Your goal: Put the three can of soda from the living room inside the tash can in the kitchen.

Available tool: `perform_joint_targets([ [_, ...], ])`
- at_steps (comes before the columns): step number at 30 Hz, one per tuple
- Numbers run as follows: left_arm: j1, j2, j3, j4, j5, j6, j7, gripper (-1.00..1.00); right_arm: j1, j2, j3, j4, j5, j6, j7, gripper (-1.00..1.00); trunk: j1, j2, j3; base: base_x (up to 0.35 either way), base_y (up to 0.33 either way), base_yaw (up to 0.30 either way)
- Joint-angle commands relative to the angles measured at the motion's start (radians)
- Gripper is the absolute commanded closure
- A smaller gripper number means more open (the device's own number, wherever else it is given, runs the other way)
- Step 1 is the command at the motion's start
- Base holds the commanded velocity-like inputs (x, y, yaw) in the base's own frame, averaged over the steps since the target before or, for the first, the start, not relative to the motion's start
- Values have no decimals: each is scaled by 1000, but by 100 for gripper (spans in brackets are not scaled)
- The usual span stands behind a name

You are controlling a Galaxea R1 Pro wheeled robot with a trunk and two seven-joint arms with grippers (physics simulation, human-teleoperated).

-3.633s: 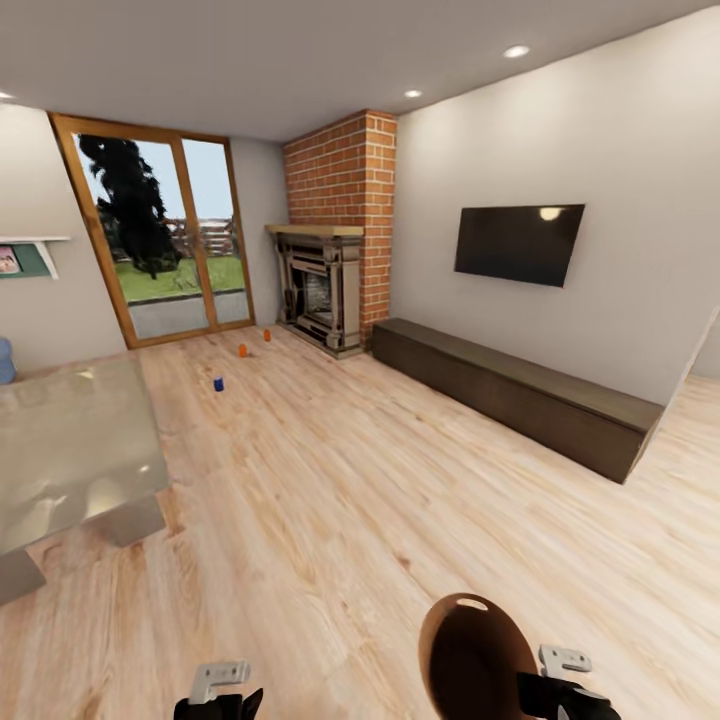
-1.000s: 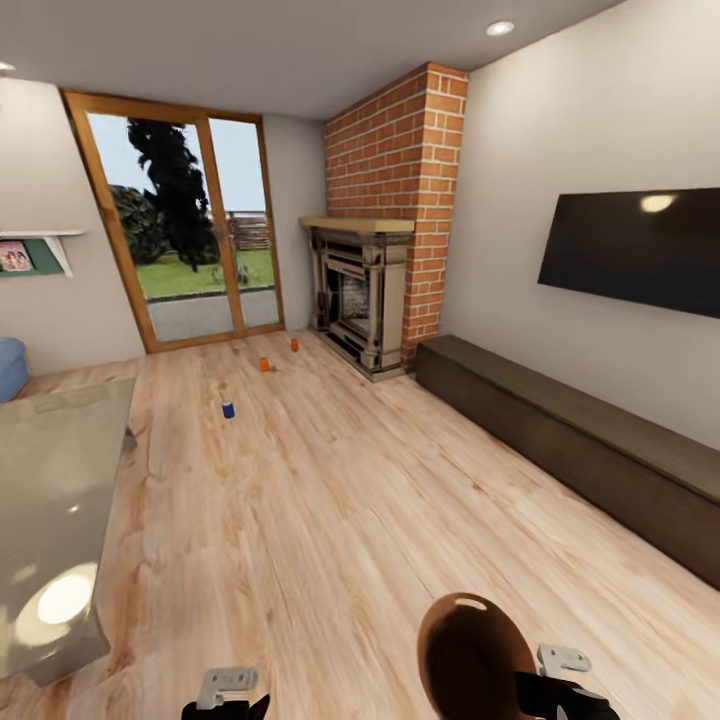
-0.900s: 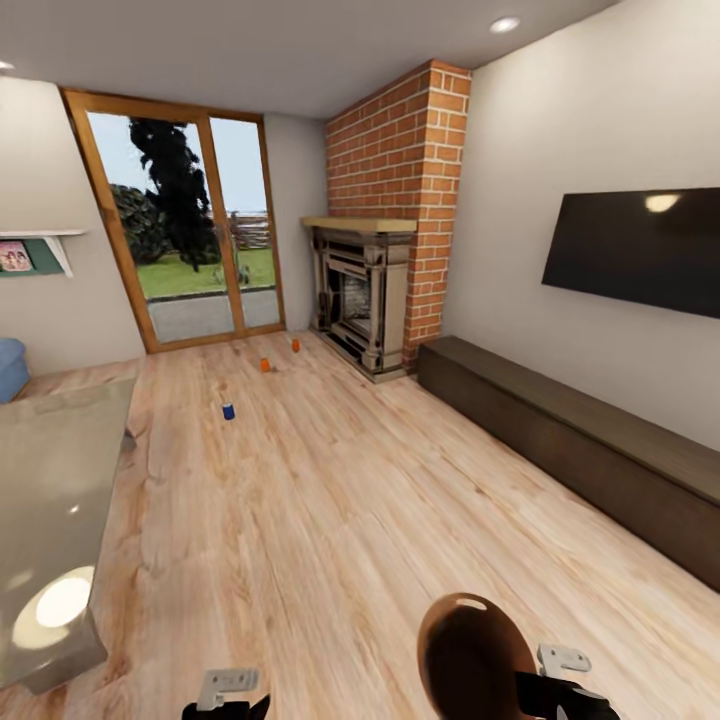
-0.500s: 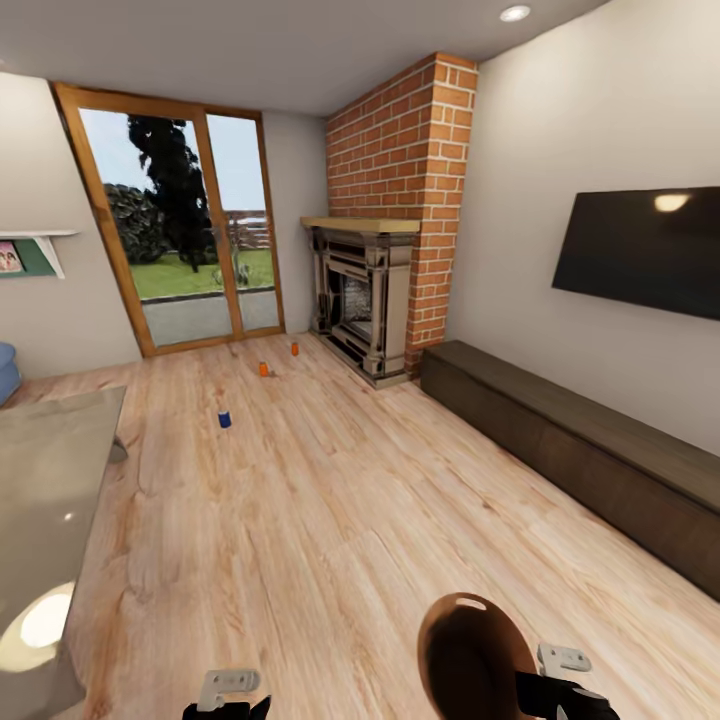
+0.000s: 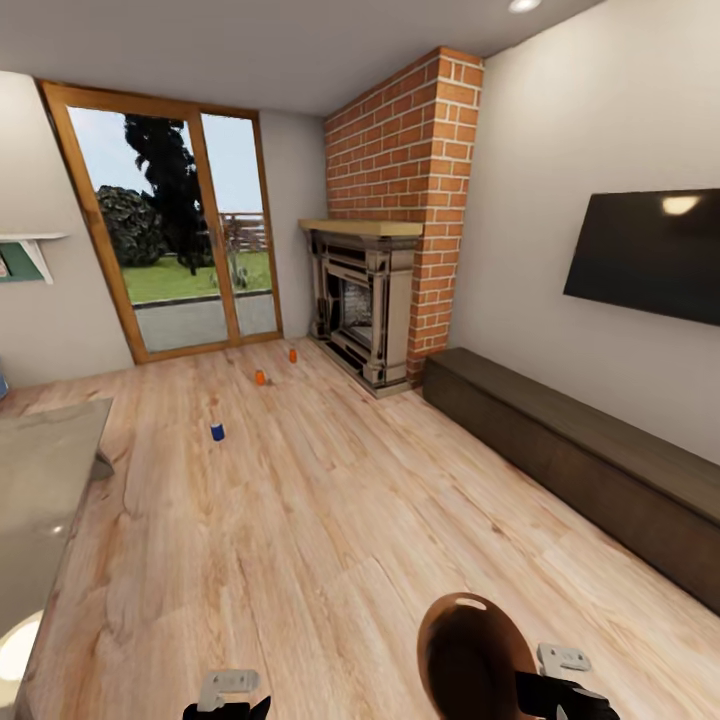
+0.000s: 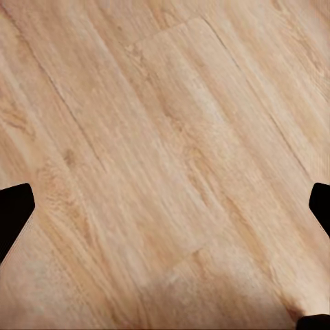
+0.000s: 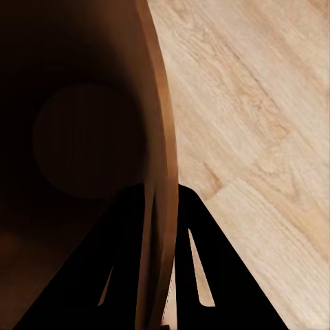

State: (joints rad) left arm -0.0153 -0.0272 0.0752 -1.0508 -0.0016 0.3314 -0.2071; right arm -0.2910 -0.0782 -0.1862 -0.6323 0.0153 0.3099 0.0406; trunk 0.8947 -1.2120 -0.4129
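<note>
You're in the living room; your right gripper (image 7: pixel 161 275) pinches the bin (image 5: pixel 470 650) by its rim, your left gripper (image 6: pixel 165 206) hangs wide and empty. All three cans wait ahead on the floor (image 5: pixel 330 520): blue (image 5: pixel 217 431), orange (image 5: pixel 260 377), orange (image 5: pixel 292 355).

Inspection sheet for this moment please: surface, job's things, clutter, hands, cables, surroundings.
Surface: light wood plank floor.
Job's things: blue can and two orange cans upright on the floor, well apart, far ahead; brown bin tilted, carried low at the right.
Clutter: nothing seen.
Hands: right hand clamped on the bin's rim, one finger inside, one outside; left hand open, empty, over bare floor.
Cables: nothing seen.
Surroundings: brick fireplace, glass doors, wall TV, long low cabinet.
</note>
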Motion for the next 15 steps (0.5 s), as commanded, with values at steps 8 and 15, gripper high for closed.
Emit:
perform_joint_targets([
  [8, 0, 0, 0, 1, -1, 0, 0, -100, 0, 0, -1, -1, -6, 0, 7, 100, 0, 0, 2, 343, 48, 0],
  [15, 0, 0, 0, 2, -1, 0, 0, -100, 0, 0, -1, -1, -6, -2, 7, 100, 0, 0, 2, 342, 116, 0],
])
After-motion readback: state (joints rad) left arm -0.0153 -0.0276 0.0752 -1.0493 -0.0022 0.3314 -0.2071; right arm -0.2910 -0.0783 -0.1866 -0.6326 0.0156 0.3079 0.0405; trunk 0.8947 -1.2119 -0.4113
